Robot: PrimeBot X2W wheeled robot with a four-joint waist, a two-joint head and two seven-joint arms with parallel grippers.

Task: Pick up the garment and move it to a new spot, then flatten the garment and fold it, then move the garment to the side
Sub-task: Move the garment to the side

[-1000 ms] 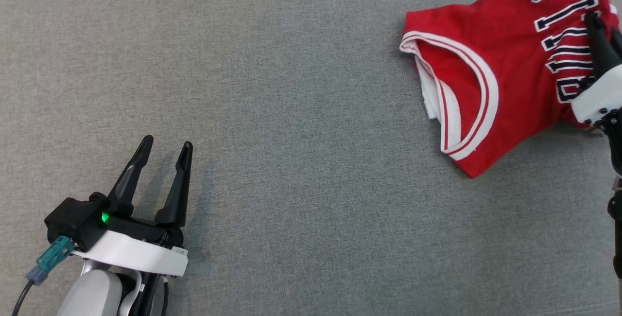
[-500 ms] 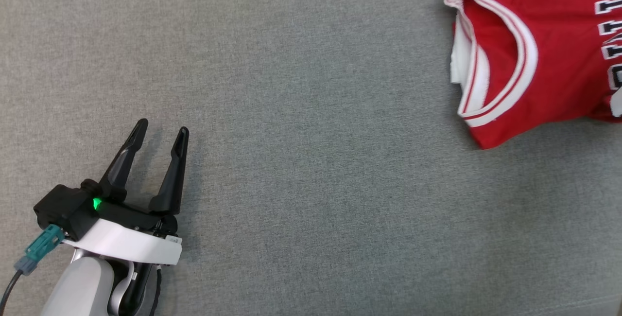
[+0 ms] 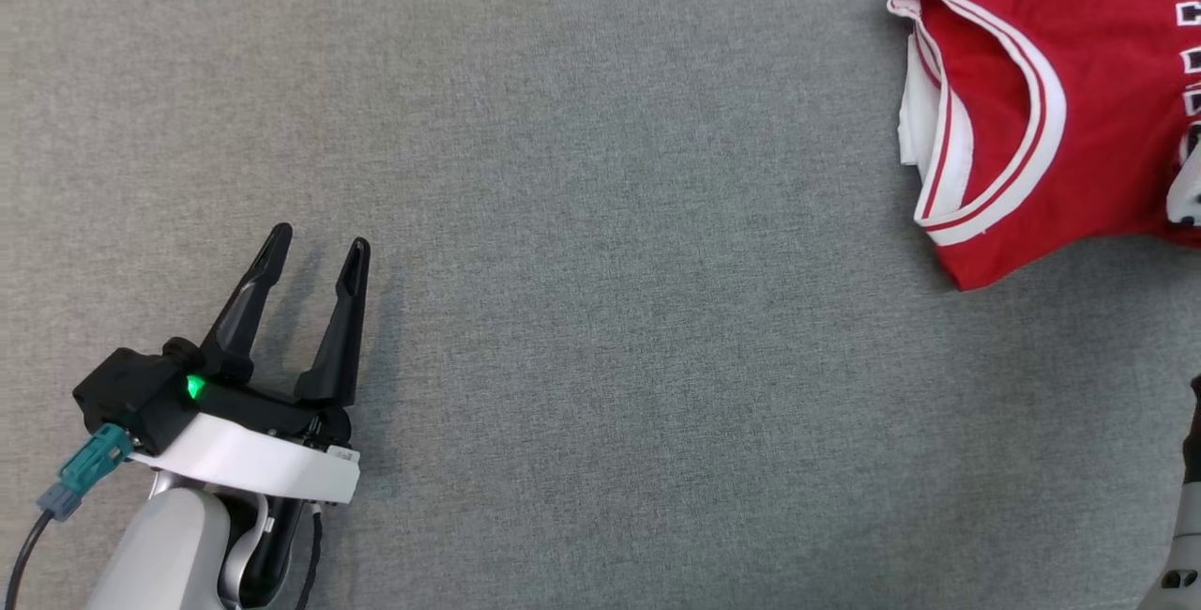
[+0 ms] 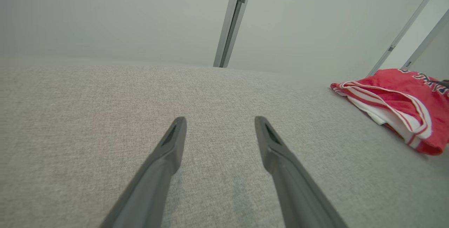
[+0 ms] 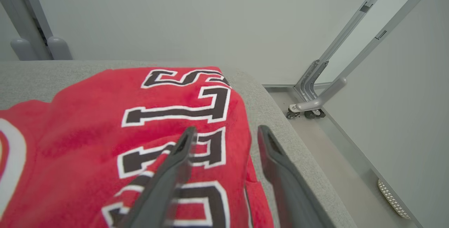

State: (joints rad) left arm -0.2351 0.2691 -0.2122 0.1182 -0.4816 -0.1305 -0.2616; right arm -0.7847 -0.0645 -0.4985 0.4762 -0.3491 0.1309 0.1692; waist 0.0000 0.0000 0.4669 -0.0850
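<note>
My head camera looked almost straight down on the grey cloth surface (image 3: 600,216) from well above, the red jersey (image 3: 1032,122) cut off at the frame's upper right. My left wrist camera sat low, skimming along the surface toward a pale wall (image 4: 105,17), and shared that jersey at its right edge. My right wrist camera hung close over the jersey's lettering.

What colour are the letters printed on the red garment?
Black letters with white outlines; the right wrist view shows them best.
</note>
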